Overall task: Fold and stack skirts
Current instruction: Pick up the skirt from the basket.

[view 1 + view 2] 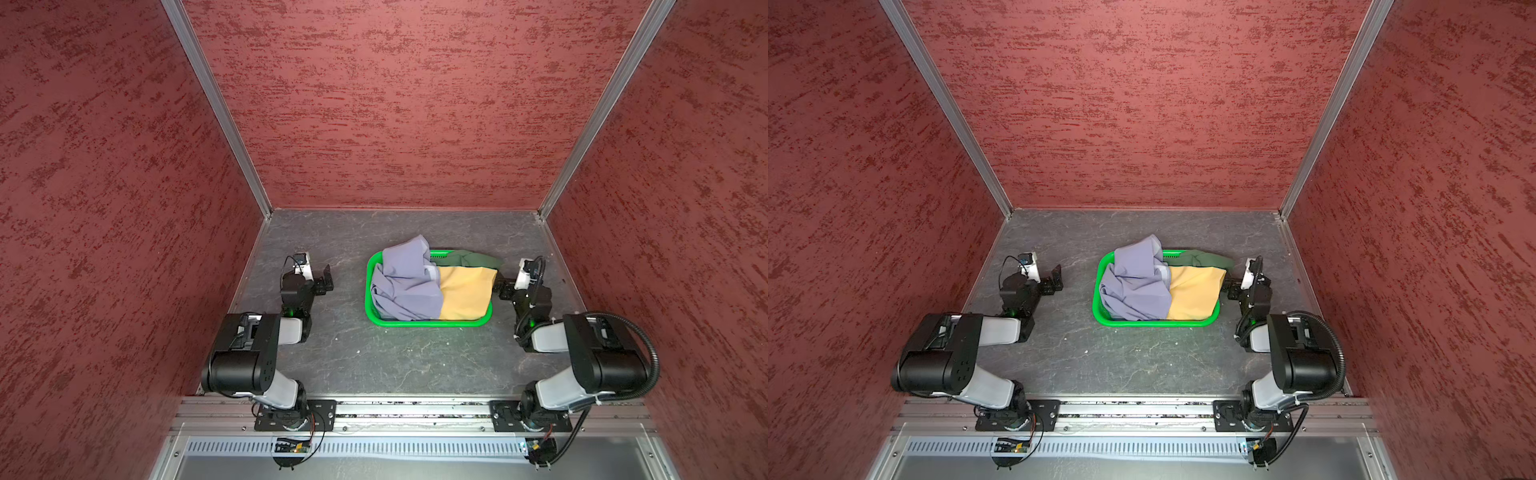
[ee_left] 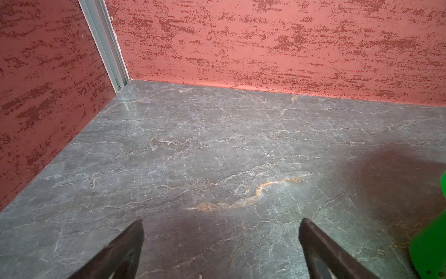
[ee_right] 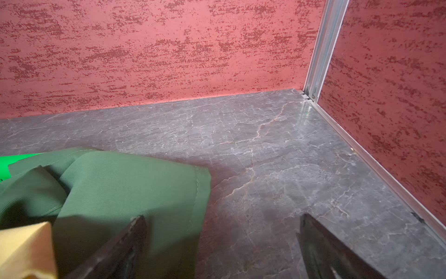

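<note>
1. Basket (image 1: 428, 323), bright green plastic: sits mid-worktop (image 1: 374, 361) between the two arms. It holds all three skirts in a loose heap, so by the look of it no folding has begun.
2. Lavender-grey skirt (image 1: 405, 286): crumpled and uppermost, filling the basket's left half and peaking over the far rim. Nothing covers it, so it is likely the easiest first pick.
3. Mustard-yellow skirt (image 1: 467, 293): lies smoother in the right half, its left edge under the lavender-grey one.
4. Dark green skirt (image 1: 473, 259): far right corner, mostly buried, with a flap spilling over the rim.
5. Left claw (image 1: 326, 279): left of the basket and apart from it. Jaws are spread wide and empty over bare worktop.
6. Right claw (image 3: 223, 216): just right of the basket, jaws spread wide and empty. The green flap lies beside one finger; contact cannot be told.
7. Near worktop: bare, presumably kept free for folding and stacking.
</note>
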